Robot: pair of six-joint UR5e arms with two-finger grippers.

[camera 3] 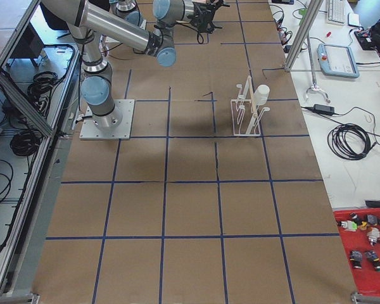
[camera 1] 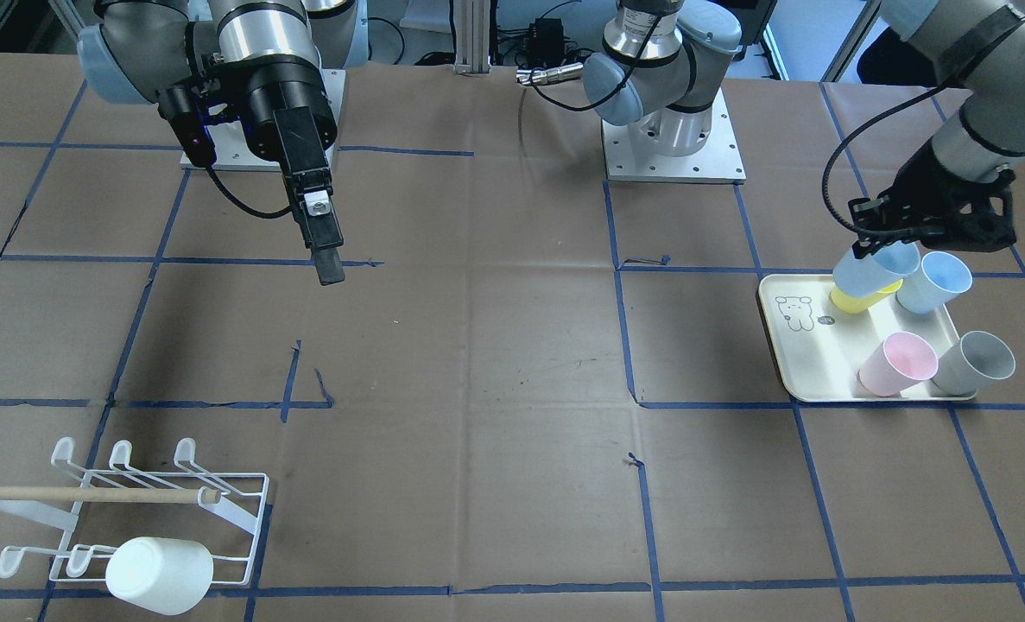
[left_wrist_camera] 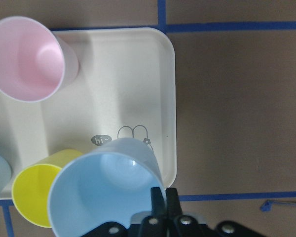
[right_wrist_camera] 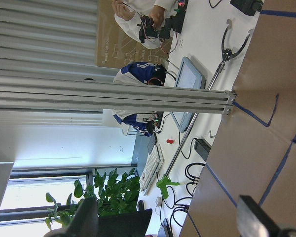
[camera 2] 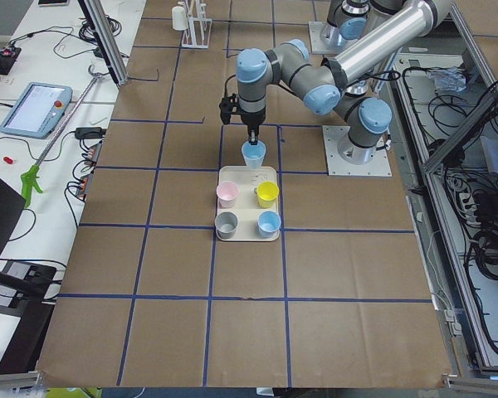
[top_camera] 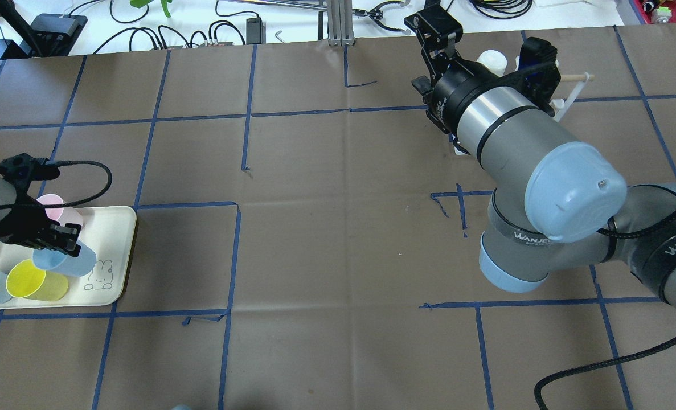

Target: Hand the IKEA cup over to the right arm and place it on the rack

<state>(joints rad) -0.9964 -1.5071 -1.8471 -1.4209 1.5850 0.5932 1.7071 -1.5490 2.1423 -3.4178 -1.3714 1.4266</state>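
Note:
My left gripper (camera 1: 876, 245) is shut on the rim of a light-blue cup (camera 1: 873, 271) and holds it tilted just above the cream tray (camera 1: 810, 367), over the yellow cup (camera 1: 857, 300). The left wrist view shows the fingers (left_wrist_camera: 159, 196) pinching the cup's wall (left_wrist_camera: 106, 192). My right gripper (camera 1: 331, 269) hangs open and empty above the table, far from the cup; its fingers (right_wrist_camera: 251, 222) stand wide apart. The white wire rack (camera 1: 145, 497) with its wooden dowel stands at the table's far side and carries a white cup (camera 1: 160, 574).
On the tray stand a pink cup (camera 1: 896, 363), a grey cup (camera 1: 975, 363) and a second light-blue cup (camera 1: 933, 282). Brown paper with blue tape lines covers the table (camera 1: 495, 363). In the overhead view my right arm (top_camera: 520, 136) hides most of the rack.

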